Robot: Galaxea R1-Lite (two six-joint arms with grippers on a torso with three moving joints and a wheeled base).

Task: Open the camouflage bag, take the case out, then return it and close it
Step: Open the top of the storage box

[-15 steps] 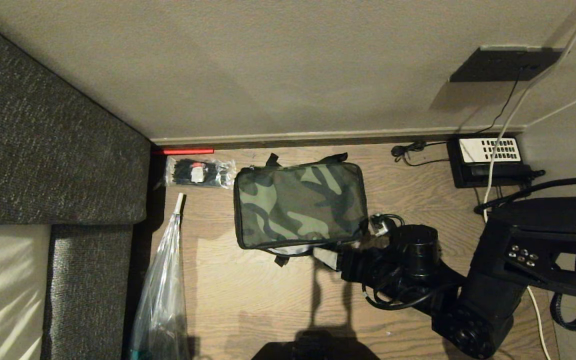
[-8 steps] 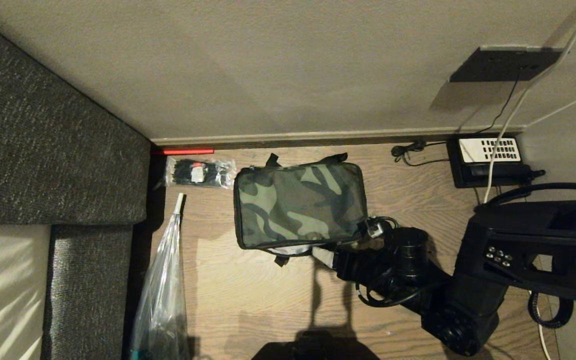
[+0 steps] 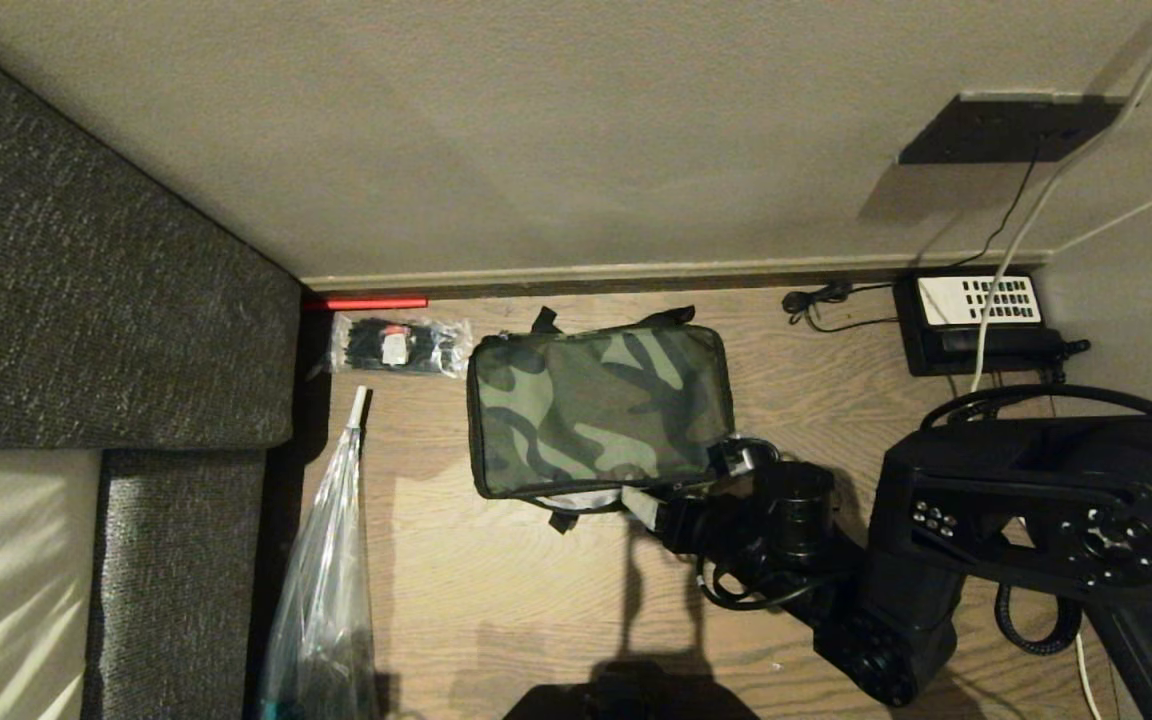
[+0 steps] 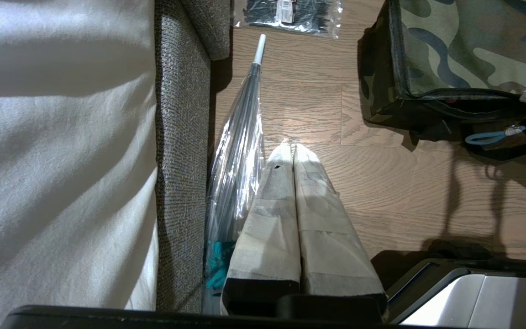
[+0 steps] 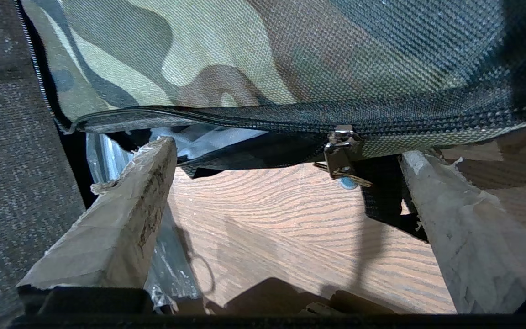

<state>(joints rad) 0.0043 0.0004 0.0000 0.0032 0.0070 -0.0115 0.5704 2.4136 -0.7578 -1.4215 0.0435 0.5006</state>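
Head view: the camouflage bag (image 3: pixel 600 408) lies flat on the wooden floor (image 3: pixel 496 590), close to the skirting board, its patterned top face up. My right arm reaches in from the right, and my right claw (image 3: pixel 658 508) sits at the bag's near right corner, low against the side wall.

Right wrist view: my right claw (image 5: pixel 286 183) is spread wide, holding nothing. Its two taped fingers (image 5: pixel 121 214) stand well apart, both tips right under the bag's lower edge. Between them runs the black zipper line, with the metal zipper slider (image 5: pixel 341 146) hanging nearer the one finger than the other. I cannot tell whether either finger touches the fabric.

Left wrist view: my left claw (image 4: pixel 292 148) hangs above bare floor, its two fingers pressed together, empty, well apart from the bag. A light blue zipper clip (image 4: pixel 489 137) dangles at the bag's near side. A clear folded umbrella (image 4: pixel 240 137) lies along the grey sofa (image 4: pixel 181 160). A packet of black cable ties (image 3: pixel 398 345) rests just beside the bag's far left corner. A black telephone (image 3: pixel 976 320) sits by the wall on the right.
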